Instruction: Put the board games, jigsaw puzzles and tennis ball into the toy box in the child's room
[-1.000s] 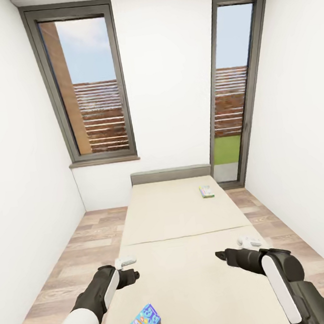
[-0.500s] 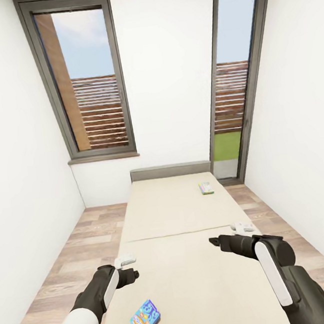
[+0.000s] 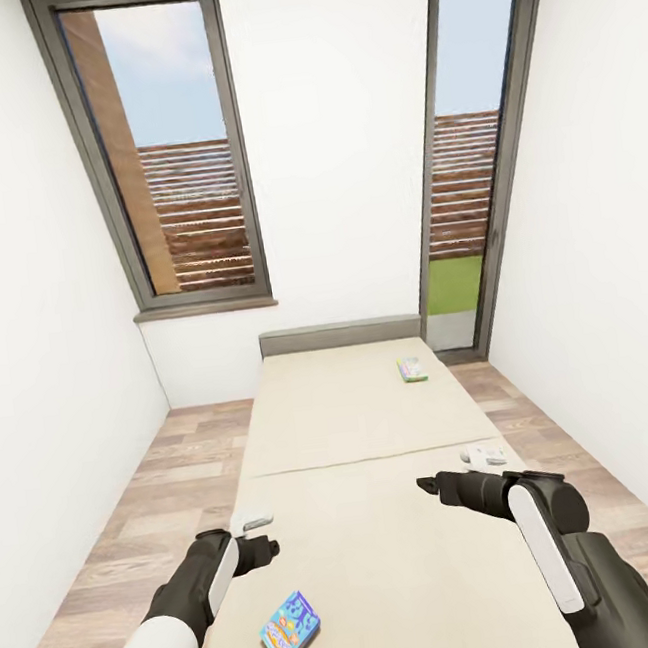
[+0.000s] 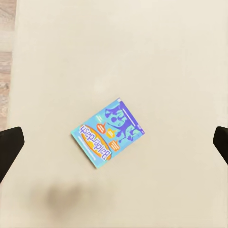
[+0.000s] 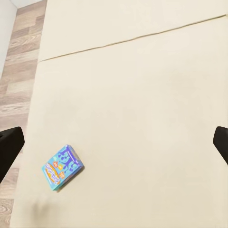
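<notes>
The bed runs away from me, a beige mattress with a grey headboard at its far end. A small blue board game lies flat near the mattress's near left edge. A white-blue one with a green edge lies far off by the headboard, right of centre. My left gripper hovers open just beyond the blue game, which lies between its fingertips in the left wrist view. My right gripper is open above the mattress's right half, well right of that game.
Wooden floor flanks the bed on both sides, between white walls. A tall window is at the back left and a glazed door at the back right. A seam crosses the mattress halfway.
The whole picture has shifted upward a little, so the camera has moved. My right gripper has moved up and slightly left over the mattress. The left gripper has barely moved.
</notes>
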